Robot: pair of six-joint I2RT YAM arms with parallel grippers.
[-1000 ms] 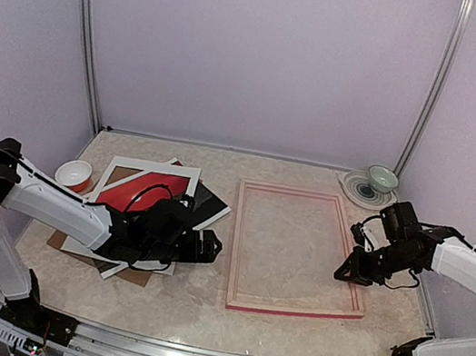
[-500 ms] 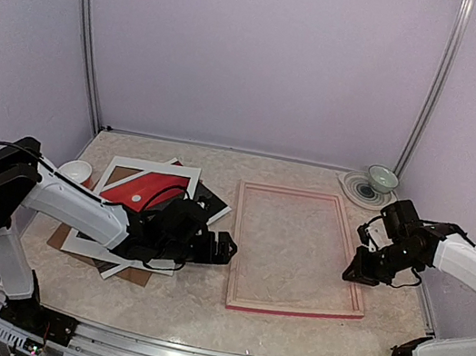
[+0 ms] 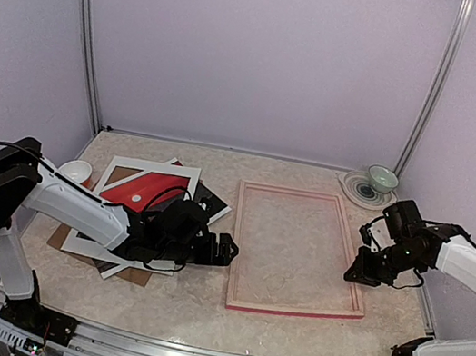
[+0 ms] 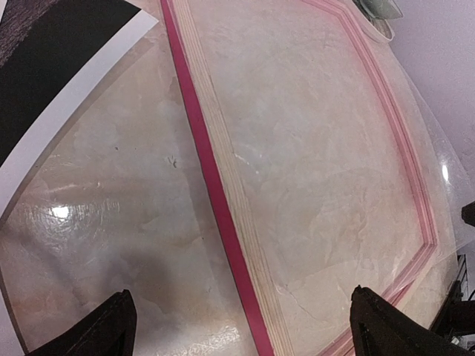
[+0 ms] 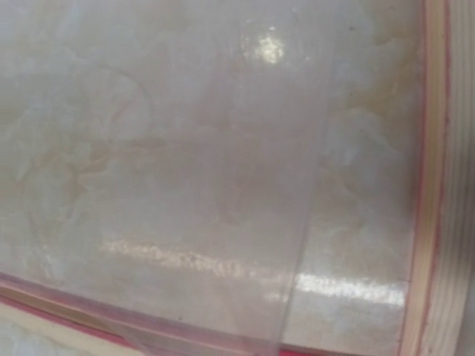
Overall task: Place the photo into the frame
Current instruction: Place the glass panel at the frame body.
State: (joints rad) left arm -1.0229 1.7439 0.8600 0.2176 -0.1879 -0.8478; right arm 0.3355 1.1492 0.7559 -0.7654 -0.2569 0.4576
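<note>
1. Near the middle of the tabletop (image 3: 187,307), the left pincer (image 3: 223,251) hovers just left of the frame's left rail. It is released and wide, with nothing between its fingertips.
2. The frame (image 3: 293,310) lies flat, pale wood back up, right of the tabletop's middle. No picture sits in its opening.
3. At the frame's right rail the right pincer (image 3: 358,273) is clenched. Its wrist view shows a clear sheet (image 5: 185,185) over the opening; it may be nipping that sheet's edge, though the blur leaves this unsure.
4. Toward the left edge, the photo (image 3: 151,189) lies in a pile, its corner close to the frame's left rail. Its red shows through the window of a white mat (image 3: 157,167) lying on it.
5. The step in hand looks like readying the frame, since the photo is not yet lifted. The next move calls for the open left pincer to reach the pile, free the photo from under the mat, and carry it flat into the recess.
</note>
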